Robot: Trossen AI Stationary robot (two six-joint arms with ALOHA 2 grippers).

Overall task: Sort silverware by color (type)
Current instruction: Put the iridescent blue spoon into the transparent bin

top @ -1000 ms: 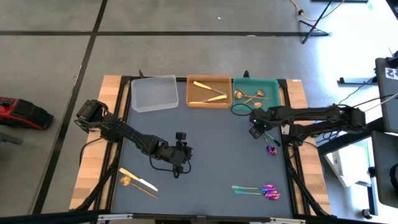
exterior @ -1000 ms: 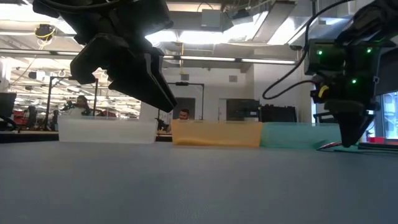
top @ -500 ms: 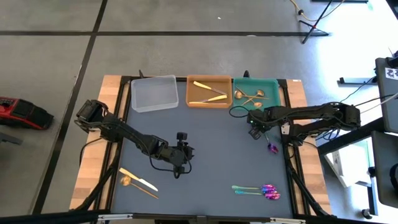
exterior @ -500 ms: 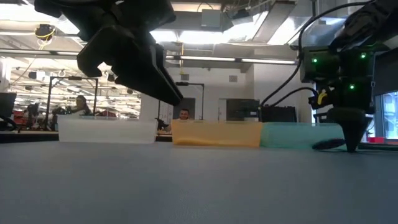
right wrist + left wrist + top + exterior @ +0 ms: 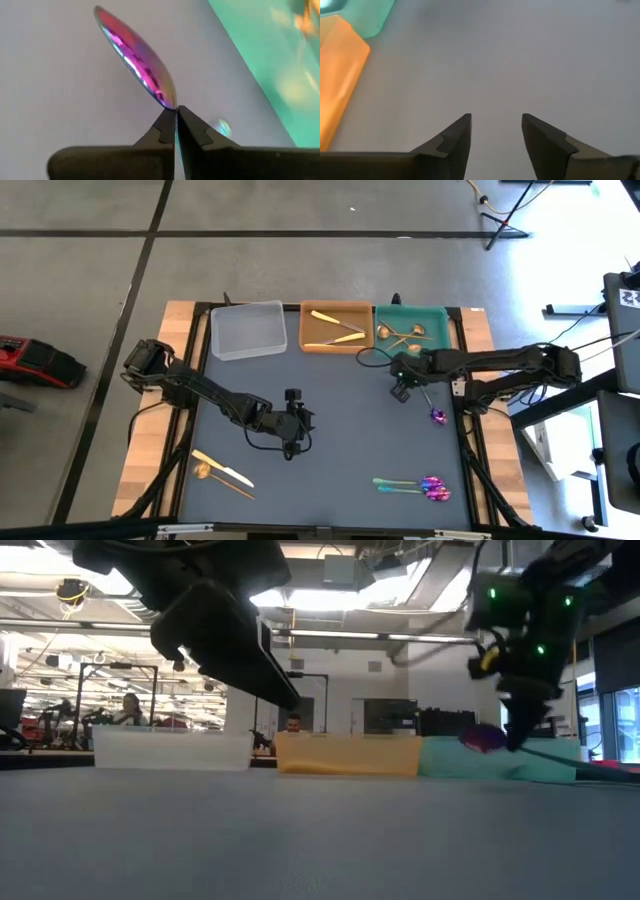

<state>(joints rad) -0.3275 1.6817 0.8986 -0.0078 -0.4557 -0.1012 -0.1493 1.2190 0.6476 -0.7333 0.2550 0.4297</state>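
Right gripper (image 5: 175, 116): pinched shut on iridescent purple spoon (image 5: 135, 55), lifted off the mat; teal tray (image 5: 265, 65) just beside. Left gripper (image 5: 495, 132): fingers spread, empty.

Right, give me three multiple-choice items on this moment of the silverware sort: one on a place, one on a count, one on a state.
1. Where does the clear tray sit in the row of three, seen from above?
A. at the left end
B. in the middle
C. at the right end

2. How many utensils lie in the clear tray?
A. three
B. two
C. none

3. What is the right gripper doing?
A. hanging open over the orange tray
B. shut on the iridescent spoon
C. shut on a gold knife

Answers:
1 A: the orange tray and the teal tray follow to its right.
2 C: its floor shows bare in the high view.
3 B: the right wrist view shows the fingers pinched on the iridescent spoon, which the low view shows lifted off the table.
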